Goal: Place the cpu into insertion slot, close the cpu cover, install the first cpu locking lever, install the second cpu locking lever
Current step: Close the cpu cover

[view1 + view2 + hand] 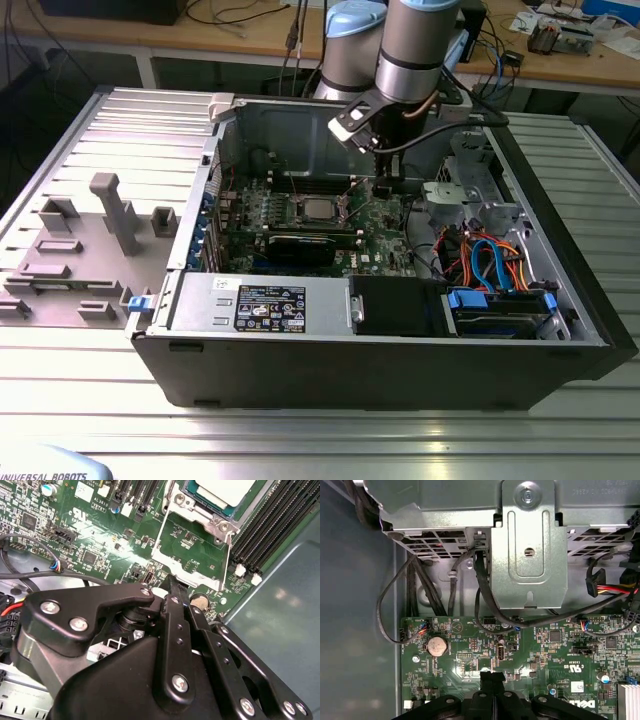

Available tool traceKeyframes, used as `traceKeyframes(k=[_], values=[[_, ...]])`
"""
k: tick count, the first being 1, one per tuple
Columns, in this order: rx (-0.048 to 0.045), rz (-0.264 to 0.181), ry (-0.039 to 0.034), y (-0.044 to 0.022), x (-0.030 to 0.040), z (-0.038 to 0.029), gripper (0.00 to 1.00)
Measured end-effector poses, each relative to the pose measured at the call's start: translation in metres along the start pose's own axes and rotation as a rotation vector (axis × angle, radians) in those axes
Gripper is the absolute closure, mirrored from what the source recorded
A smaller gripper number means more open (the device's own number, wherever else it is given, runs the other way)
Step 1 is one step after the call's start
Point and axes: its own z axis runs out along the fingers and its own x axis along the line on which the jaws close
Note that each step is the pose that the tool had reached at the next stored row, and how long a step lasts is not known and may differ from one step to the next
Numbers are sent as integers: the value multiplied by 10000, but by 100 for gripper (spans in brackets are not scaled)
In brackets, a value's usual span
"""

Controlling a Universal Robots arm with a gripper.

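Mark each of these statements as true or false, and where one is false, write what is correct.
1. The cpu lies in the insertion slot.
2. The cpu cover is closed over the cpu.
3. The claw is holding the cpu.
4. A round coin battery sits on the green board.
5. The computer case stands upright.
1. True. The cpu lies in the insertion slot.
2. False. The cpu cover is swung open beside the slot, and green board shows through its window.
3. False. The claw is shut over the green board, apart from the cpu.
4. True. The coin battery is there.
5. False. The computer case lies on its side, open.
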Motion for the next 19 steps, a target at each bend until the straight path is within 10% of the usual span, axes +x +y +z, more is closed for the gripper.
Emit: traceKeyframes(k=[19], values=[[0,0,0,-82,-1,-2,89]])
